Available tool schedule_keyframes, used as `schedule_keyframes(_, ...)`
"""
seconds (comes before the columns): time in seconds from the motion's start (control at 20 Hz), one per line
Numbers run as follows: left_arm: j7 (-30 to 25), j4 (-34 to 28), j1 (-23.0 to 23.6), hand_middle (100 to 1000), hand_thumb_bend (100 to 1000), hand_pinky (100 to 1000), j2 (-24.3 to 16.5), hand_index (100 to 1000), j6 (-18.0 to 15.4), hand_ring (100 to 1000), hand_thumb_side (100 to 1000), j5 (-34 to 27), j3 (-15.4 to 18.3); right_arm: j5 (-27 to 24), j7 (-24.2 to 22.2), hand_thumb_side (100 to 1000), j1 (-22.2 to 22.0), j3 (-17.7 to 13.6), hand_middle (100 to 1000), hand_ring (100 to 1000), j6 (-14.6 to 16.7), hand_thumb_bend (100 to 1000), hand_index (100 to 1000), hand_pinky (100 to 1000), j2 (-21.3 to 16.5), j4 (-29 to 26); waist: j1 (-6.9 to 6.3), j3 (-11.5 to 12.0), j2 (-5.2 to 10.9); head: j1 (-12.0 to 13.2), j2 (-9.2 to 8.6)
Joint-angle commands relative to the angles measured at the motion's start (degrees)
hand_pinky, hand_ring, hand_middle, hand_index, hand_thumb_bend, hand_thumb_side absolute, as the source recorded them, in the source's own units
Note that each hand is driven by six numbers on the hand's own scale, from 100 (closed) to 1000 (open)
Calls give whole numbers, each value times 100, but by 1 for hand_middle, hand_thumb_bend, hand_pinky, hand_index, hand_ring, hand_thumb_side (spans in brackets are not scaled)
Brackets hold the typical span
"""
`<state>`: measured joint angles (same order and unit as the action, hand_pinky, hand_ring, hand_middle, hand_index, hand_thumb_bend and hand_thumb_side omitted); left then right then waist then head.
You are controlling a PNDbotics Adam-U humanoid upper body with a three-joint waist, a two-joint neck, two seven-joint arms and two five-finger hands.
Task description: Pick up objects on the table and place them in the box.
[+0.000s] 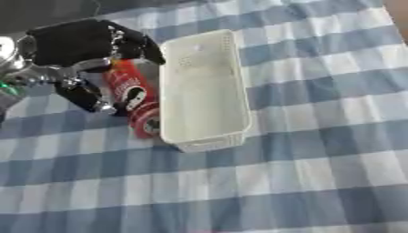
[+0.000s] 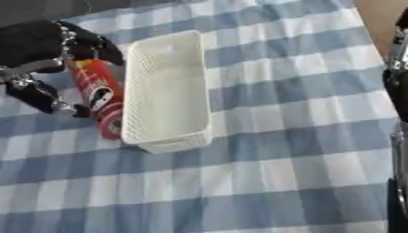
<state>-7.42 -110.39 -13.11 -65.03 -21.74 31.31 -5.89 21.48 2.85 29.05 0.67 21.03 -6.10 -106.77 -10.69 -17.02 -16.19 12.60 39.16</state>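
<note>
In the left eye view, the left hand (image 1: 84, 50) lay over the upper end of a red tube-shaped can (image 1: 134, 98), its fingers open above it, thumb low on the can's left side. The can lay on the checked tablecloth (image 1: 318, 182), just right of the palm and touching the white basket's (image 1: 203, 86) left wall. In the right eye view, dark parts of the right arm (image 2: 396, 91) showed far right of that hand; its hand was partly in sight.
</note>
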Motion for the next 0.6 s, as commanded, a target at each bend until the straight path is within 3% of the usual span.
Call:
schedule_keyframes(0.05, 45, -10, -19, 760, 680, 637, -214, 866, 30, 709, 100, 13, 132, -14, -19, 534, -3, -7, 935, 920, 15, 100, 913, 783, -22, -66, 55, 37, 169, 9, -117)
schedule_keyframes(0.6, 77, 67, 39, 758, 692, 639, -215, 863, 80, 709, 100, 23, 216, -29, -43, 535, -112, -6, 935, 920, -10, 100, 913, 784, 0, -130, 45, 103, 267, -42, -251)
